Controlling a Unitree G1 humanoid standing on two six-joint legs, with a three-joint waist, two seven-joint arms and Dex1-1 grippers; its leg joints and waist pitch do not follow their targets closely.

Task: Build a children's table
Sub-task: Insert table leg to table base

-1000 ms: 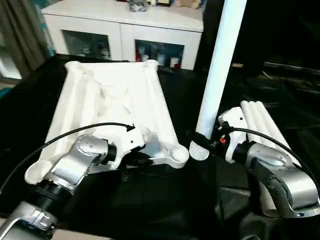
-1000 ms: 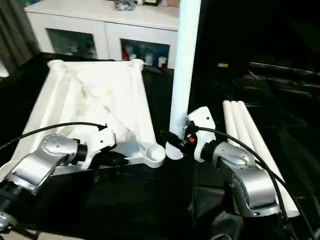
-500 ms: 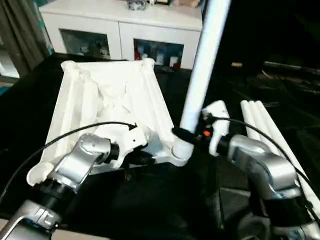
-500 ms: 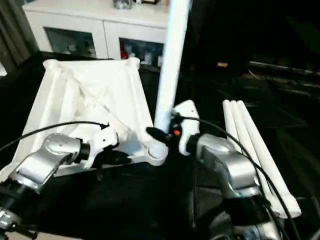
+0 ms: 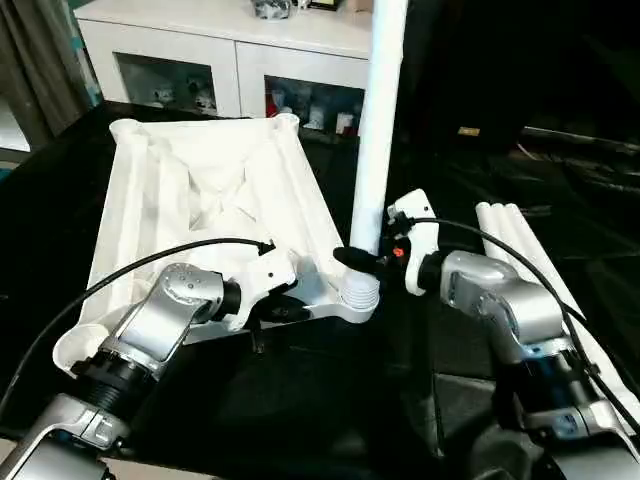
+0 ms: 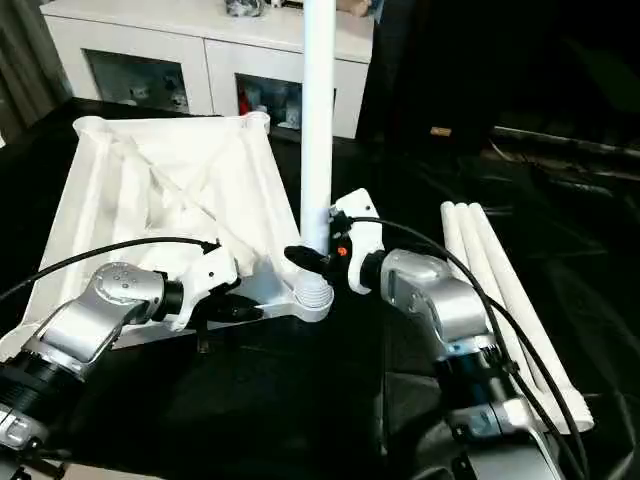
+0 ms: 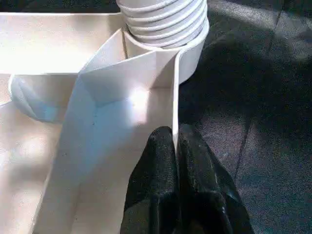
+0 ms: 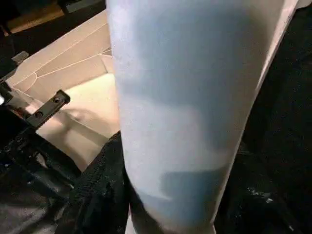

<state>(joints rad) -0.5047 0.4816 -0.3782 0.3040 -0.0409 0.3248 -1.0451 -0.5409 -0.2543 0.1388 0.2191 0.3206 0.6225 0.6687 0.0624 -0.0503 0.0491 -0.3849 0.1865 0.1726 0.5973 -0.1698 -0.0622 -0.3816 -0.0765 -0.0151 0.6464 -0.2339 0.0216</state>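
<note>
right gripper is clamped on upright leg (threaded end in corner socket); tabletop rim is pinched by left gripper at 5 o'clock.

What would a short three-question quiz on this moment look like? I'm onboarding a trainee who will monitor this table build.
1. True or false: the upright leg has its threaded end at the corner socket of the tabletop.
2. Which gripper holds the upright leg?
A. left gripper
B. right gripper
3. How many spare legs lie on the black work table?

Key: 1 true. 2 B; the left gripper pinches the tabletop's rim wall near that socket. 3 three, side by side on the robot's right.
</note>
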